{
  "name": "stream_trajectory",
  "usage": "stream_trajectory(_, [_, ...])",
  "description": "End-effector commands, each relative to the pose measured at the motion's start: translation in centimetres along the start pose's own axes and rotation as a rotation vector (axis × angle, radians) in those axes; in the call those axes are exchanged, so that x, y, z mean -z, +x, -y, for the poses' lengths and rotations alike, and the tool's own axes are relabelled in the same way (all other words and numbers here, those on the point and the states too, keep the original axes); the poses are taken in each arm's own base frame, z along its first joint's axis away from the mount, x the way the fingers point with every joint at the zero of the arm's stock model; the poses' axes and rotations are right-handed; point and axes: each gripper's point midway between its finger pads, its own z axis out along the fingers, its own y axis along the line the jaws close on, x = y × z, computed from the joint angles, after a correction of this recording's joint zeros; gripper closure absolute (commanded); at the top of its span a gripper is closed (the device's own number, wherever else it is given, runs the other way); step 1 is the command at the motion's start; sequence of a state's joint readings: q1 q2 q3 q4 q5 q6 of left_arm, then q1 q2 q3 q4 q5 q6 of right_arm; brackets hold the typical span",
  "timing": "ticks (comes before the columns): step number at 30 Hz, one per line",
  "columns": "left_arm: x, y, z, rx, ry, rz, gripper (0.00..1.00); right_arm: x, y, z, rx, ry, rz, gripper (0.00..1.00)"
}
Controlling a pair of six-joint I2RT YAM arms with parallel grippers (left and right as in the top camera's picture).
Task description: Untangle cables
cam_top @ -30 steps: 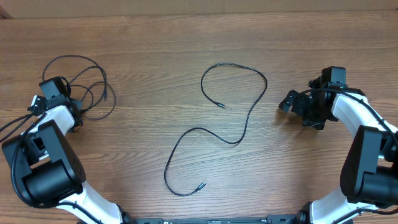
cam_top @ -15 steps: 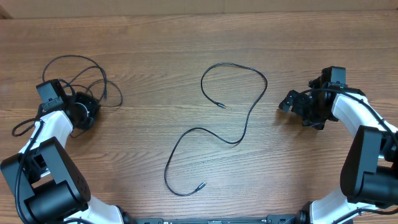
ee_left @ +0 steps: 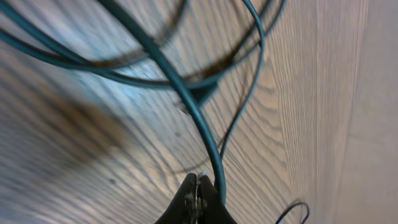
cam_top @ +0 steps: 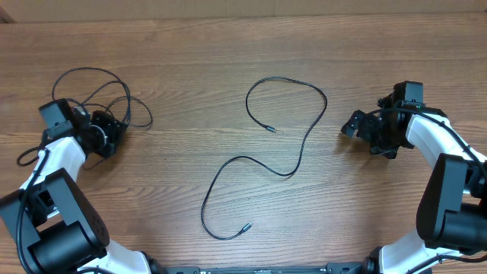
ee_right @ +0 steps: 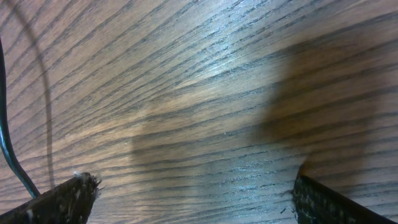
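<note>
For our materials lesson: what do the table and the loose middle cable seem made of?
Table: wood or wood-look laminate, slight sheen; grain lines show. Cable: black, probably plastic jacket, since it curves freely; its tips look silvery, likely metal.

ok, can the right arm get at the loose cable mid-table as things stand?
Probably yes. The right gripper stands open, the loose cable bends nearest on its mid-table side, and only bare table shows between them.

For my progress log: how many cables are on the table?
2 that I can separate: one winding cable at the centre, one looped cable at the left pincer; its loops may hide more.
</note>
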State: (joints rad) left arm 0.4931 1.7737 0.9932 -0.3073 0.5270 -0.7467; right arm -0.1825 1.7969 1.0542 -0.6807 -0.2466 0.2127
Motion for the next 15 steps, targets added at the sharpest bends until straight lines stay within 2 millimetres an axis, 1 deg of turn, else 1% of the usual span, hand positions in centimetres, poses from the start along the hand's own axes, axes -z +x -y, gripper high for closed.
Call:
stream_trajectory(1, [1.5,-1.6,-1.3,0.006,-0.012,0.049,0.96,0.5,-0.3,0.0,0.003,0.005,0.024,0.0])
stream_trajectory(6, [3.0,-3.2,-3.9,0.097,-0.038,0.076,0.96,0.6,-0.3,0.0,0.003,0.005,0.024,0.0])
stream_trajectory(7, [3.3,-3.5,-4.3,0.111,-0.041,0.081,0.94,0.6,-0.3,0.0,0.003,0.005,0.024,0.0])
stream_trajectory(9, [3.6,-3.8,-4.7,0.125,-0.043,0.088,0.87,0.6,-0.3,0.0,0.004,0.005,0.024,0.0])
stream_trajectory(10, [3.6,-3.9,-4.8,0.128,-0.043,0.091,0.76,0.5,-0.3,0.0,0.003,0.005,0.024,0.0])
stream_trajectory(11, [3.6,-3.8,-4.8,0.127,-0.04,0.089,0.61,0.6,-0.3,0.0,0.004,0.005,0.024,0.0])
stream_trajectory(12, [3.6,-3.8,-4.7,0.127,-0.038,0.087,0.51,0.5,-0.3,0.0,0.003,0.005,0.024,0.0])
stream_trajectory(13, [3.6,-3.8,-4.6,0.126,-0.034,0.084,0.46,0.6,-0.3,0.0,0.003,0.005,0.024,0.0])
stream_trajectory(15, [3.6,-3.6,-4.5,0.124,-0.027,0.077,0.4,0.5,-0.3,0.0,0.003,0.005,0.024,0.0])
